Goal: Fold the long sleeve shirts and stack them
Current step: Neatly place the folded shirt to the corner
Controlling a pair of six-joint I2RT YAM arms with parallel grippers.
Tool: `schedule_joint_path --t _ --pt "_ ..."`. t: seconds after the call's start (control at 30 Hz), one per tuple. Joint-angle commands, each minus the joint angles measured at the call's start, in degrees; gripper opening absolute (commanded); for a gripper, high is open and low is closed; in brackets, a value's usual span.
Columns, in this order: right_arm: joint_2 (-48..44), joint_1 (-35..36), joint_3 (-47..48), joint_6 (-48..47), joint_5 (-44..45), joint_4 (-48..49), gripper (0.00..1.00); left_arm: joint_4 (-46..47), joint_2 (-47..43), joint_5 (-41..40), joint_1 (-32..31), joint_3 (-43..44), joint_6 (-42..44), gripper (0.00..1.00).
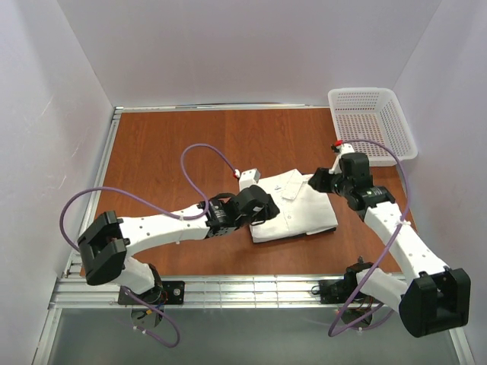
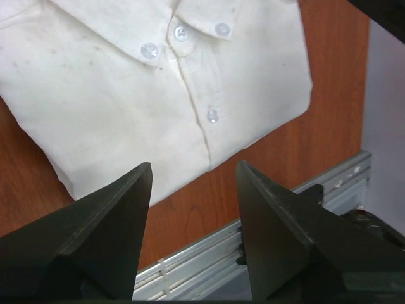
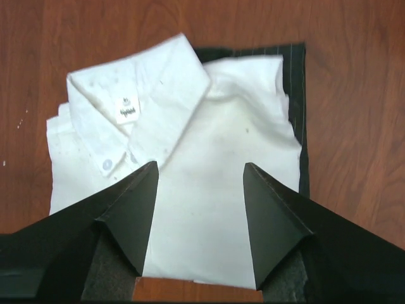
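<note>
The white shirt [image 1: 295, 204] lies folded on the wooden table, collar up, buttons showing. It rests on the dark charcoal striped shirt, of which only an edge [image 3: 302, 107] shows beside and behind the white one in the right wrist view. My left gripper [image 1: 266, 214] is open and empty, just above the white shirt's [image 2: 126, 95] left edge. My right gripper [image 1: 320, 181] is open and empty, just above the white shirt's [image 3: 209, 190] right side, near the collar [image 3: 145, 95]. Neither gripper holds cloth.
A white mesh basket [image 1: 373, 122] stands at the back right corner. A metal rail [image 2: 253, 231] runs along the table's near edge, close to the shirts. White walls close in the table on three sides.
</note>
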Motion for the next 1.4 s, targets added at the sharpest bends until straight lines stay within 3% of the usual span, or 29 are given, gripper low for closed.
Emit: schedule_joint_path --t 0.0,0.2,0.37,0.53,0.67,0.8,1.13,1.37 --pt "-4.6 -3.7 -5.4 5.8 -5.9 0.4 0.5 0.4 3.5 2.2 0.7 -1.9 0.6 0.5" --pt "-9.6 -7.3 -16.4 9.1 -9.4 1.1 0.47 3.3 6.5 10.0 4.7 -10.2 -3.8 0.45" --pt "-11.8 -8.2 -22.6 11.0 -7.8 0.7 0.47 3.3 4.9 10.7 5.0 -12.6 -4.6 0.44" --pt "-15.9 -8.4 -19.2 8.8 -4.5 -1.9 0.48 1.2 -1.0 7.5 5.0 -11.9 -3.3 0.5" --pt "-11.7 -8.4 -12.4 6.2 -10.9 2.5 0.48 0.9 -3.4 4.9 5.1 -7.8 0.8 0.51" --pt "-6.0 -8.4 -8.6 9.4 -17.8 11.7 0.48 2.3 0.7 5.6 5.5 -2.3 6.5 0.52" --pt "10.1 -10.4 -8.3 16.2 -15.4 27.7 0.45 6.2 9.8 11.0 7.6 -1.1 8.3 0.51" --pt "21.4 -14.3 -7.2 15.3 -16.4 30.3 0.44 6.8 11.6 12.0 7.6 -3.0 8.1 0.51"
